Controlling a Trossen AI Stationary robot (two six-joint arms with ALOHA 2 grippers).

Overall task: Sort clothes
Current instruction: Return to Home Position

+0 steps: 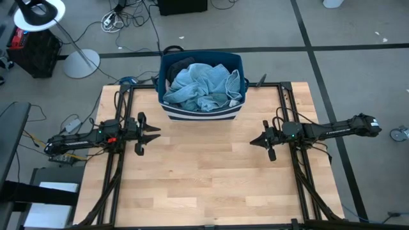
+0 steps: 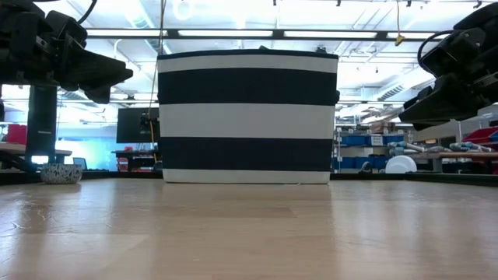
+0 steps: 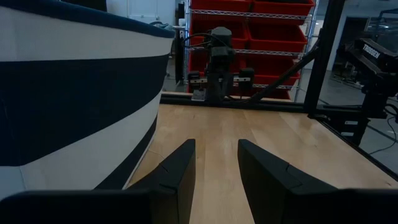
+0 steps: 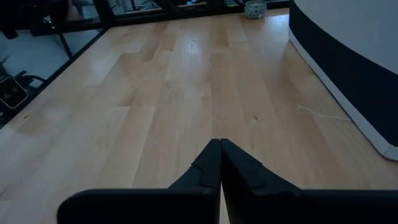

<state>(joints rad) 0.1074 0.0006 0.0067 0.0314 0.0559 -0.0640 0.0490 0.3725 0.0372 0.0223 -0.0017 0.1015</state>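
crumpled light-blue clothes heaped in striped navy bin; left claw spread, right claw pinched empty

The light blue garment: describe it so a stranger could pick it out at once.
On the wooden table, find the navy bin with white stripes at the far edge. The light blue garment lies crumpled on top of the pile inside, pale where the bits beside it are dark.

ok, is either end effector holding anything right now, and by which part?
Nothing is held. The left end effector is open and empty; the right end effector is shut on nothing. The clothes lie in the striped bin.
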